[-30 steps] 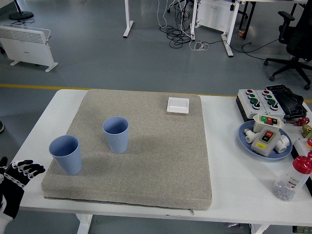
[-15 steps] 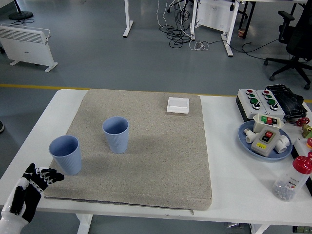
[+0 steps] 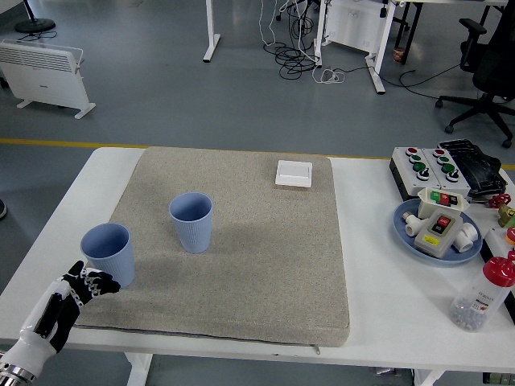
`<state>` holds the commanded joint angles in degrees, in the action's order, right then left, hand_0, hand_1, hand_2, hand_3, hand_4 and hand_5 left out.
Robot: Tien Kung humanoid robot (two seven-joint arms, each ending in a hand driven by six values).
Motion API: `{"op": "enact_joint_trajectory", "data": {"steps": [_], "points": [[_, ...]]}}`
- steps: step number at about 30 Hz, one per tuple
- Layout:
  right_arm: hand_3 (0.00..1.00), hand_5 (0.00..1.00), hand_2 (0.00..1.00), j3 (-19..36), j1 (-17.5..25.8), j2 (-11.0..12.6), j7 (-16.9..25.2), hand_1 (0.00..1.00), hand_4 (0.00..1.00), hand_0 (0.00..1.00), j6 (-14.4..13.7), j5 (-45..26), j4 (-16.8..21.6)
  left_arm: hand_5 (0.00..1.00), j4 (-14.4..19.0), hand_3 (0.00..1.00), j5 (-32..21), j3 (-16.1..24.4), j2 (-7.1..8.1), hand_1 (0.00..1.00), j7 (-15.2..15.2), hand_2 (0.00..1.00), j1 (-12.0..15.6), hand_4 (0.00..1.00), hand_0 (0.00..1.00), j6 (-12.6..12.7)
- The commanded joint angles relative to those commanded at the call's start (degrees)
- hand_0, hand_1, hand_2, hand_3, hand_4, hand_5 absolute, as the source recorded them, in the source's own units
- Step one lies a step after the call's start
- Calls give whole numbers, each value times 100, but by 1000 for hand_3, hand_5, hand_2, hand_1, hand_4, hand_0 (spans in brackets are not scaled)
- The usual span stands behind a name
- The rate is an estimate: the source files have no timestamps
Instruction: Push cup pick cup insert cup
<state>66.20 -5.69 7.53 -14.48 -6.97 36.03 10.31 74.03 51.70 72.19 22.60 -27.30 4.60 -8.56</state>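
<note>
Two blue cups [image 3: 108,254] [image 3: 191,221] upright, apparently empty, left hand [image 3: 68,301] fingers curled, holding nothing

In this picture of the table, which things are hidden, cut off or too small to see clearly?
- Left hand: head view; whether it touches the near blue cup cannot be told.
- Right hand: outside the frame.
- Red-capped bottle: label print too small to read.
- Items at the table's right edge beside the blue plate: cut off by the picture's right edge.
- Cup interiors: bottoms hidden by their own walls.
</note>
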Motion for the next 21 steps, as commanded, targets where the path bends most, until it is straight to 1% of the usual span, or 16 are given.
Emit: {"op": "enact_joint_trajectory", "data": {"steps": [5,9,13,21], "points": [[576,469,647,13,-4,-4,1,645,125,724,0,19,0,998,-102,478,0,-108,-3,552,-18,505,-143,592,590,2],[576,469,647,20,-11,-7,-3,645,125,724,-1,36,0,998,-174,478,22,-203,37,552,67,505,-287,592,590,-3],[577,469,647,28,-12,-6,-5,645,124,724,-3,46,0,998,-221,478,40,-256,58,553,117,506,-338,591,592,-12],[576,469,647,15,-11,-2,-4,645,125,724,-3,35,0,998,-426,478,133,-382,75,552,137,507,-454,592,593,-13]]}}
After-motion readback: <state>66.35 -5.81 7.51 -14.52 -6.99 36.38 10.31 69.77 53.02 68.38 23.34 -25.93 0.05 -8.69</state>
